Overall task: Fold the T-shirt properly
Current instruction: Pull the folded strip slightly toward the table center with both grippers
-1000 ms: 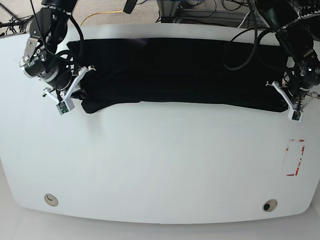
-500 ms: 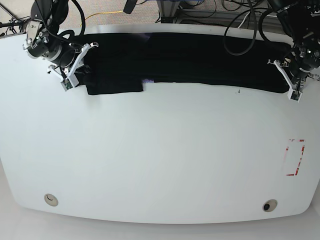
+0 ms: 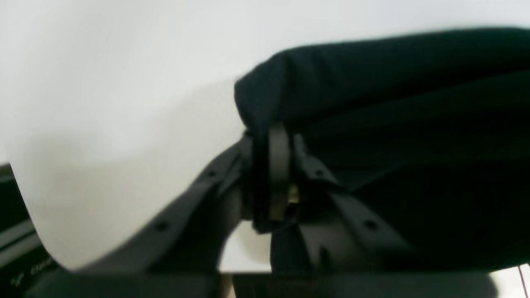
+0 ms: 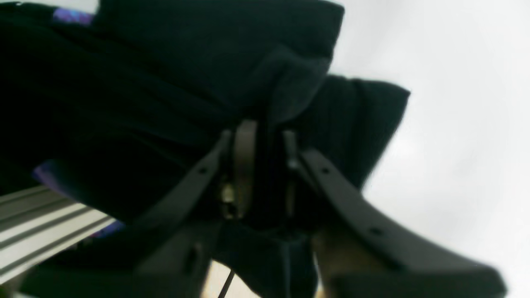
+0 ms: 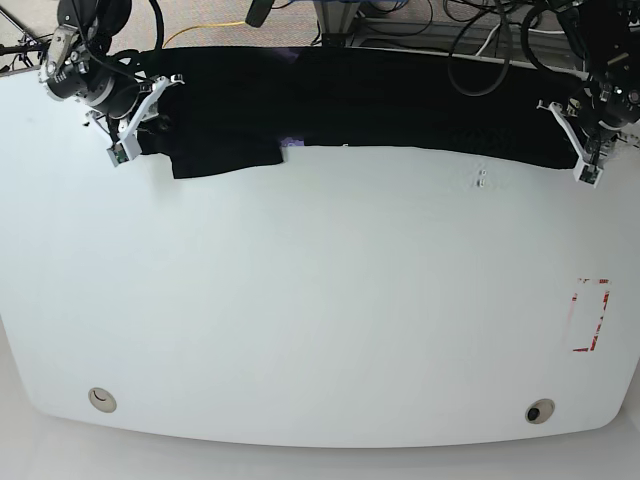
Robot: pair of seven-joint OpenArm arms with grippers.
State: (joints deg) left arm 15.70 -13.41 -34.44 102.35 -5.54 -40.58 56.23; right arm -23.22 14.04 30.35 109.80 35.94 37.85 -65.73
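**Base view: T-shirt stretched along the far edge of the table**

The base view shows the black T-shirt [image 5: 360, 100] lying as a long band across the far side of the white table [image 5: 320, 300], one sleeve hanging lower near its left end. A small purple patch of print shows at its near edge. The right gripper [image 5: 140, 115] is clamped on the T-shirt's left end, the left gripper [image 5: 580, 140] on its right end. Both wrist views show black fabric bunched and pinched between closed fingers [image 3: 278, 165]. Red markings [image 5: 590, 315] sit near the table's right edge.
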